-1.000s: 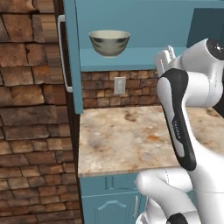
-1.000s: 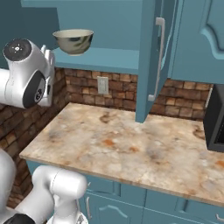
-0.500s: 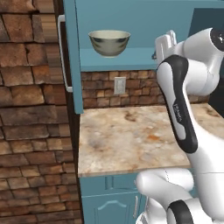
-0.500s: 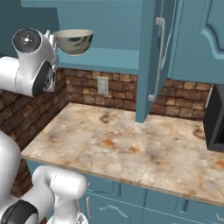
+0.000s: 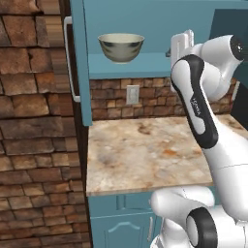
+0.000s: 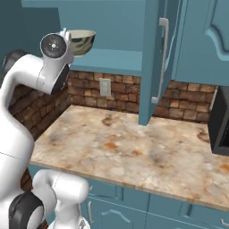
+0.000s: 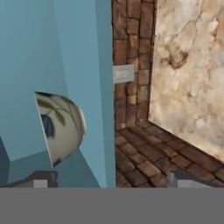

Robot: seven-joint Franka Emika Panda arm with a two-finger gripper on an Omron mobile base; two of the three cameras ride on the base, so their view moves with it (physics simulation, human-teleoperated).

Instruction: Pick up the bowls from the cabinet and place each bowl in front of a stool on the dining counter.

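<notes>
Beige-olive ceramic, round, dark leaf marks: bowl [image 5: 121, 47] upper centre of the left base view | sits upright, mouth up, alone on the teal cabinet [image 5: 145, 65] shelf, door swung wide | marbled stone counter [image 5: 145, 150] below, brick behind | my gripper [image 7: 109, 179] spread wide, holding nothing, just short of the bowl.
</notes>
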